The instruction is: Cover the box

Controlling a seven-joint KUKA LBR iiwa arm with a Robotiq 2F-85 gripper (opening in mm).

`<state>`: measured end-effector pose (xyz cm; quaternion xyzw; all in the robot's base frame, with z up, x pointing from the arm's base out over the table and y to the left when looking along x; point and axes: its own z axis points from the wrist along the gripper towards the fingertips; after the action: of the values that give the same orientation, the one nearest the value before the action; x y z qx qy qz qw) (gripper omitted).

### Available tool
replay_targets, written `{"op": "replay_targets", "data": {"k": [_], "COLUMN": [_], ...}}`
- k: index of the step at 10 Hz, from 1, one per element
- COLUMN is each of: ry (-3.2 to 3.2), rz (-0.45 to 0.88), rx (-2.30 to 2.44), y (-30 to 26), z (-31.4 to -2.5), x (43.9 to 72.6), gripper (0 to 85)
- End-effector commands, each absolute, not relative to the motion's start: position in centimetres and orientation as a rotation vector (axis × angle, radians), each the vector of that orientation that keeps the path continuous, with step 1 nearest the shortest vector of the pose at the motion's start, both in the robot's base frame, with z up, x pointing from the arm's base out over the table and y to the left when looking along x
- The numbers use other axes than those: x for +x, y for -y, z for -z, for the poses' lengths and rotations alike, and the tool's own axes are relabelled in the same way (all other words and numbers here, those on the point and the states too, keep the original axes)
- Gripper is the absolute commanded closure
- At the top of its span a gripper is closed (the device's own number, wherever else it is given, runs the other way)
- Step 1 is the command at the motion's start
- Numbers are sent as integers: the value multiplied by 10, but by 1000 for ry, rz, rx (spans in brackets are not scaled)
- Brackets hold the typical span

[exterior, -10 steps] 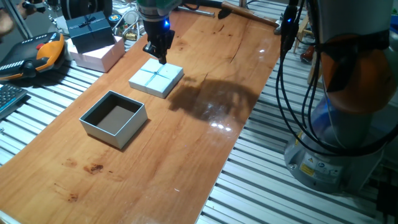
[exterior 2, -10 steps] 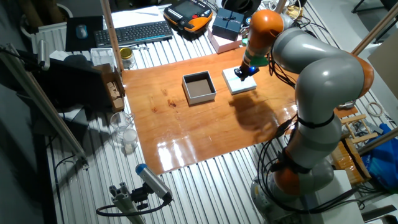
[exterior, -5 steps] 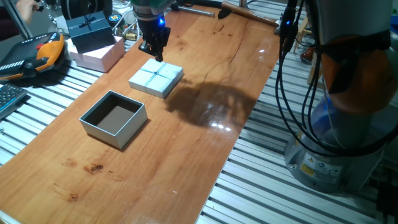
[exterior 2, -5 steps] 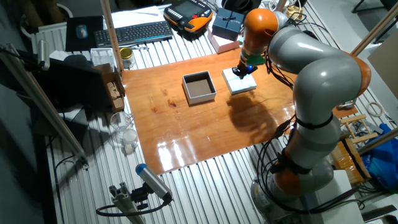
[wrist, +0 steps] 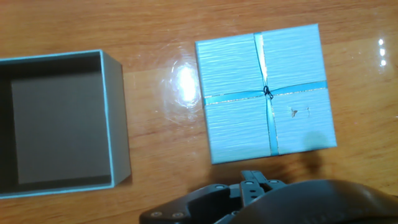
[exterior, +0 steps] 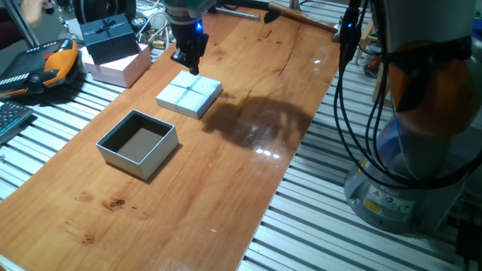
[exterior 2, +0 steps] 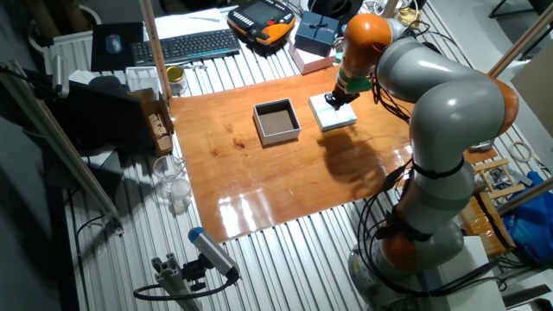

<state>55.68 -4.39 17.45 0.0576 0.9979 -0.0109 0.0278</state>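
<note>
Lid (wrist: 265, 93) sits upper right of frame, box (wrist: 59, 121) left; my gripper (exterior: 188, 62) hovers above lid's edge, finger state unclear.

The wooden table (exterior: 248, 98) carries the open box (exterior: 138, 144) and its ribboned lid (exterior: 189, 95).

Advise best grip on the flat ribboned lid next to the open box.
Take the lid from straight above, pincer fingers closing across two opposite side edges. It lies flat on the table with free space all round and a shallow rim. Probably stay centred on the ribbon cross so it lifts level for the box.
</note>
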Motion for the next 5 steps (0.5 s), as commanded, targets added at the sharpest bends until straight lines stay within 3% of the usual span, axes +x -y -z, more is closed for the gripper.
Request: {"op": "replay_targets", "data": {"k": [1, 5], "ry": [-3080, -3082], "rz": [23, -36], "rx": [178, 177], "y": [47, 52], "z": [-173, -174], "x": [556, 555], "gripper": [850, 850]}}
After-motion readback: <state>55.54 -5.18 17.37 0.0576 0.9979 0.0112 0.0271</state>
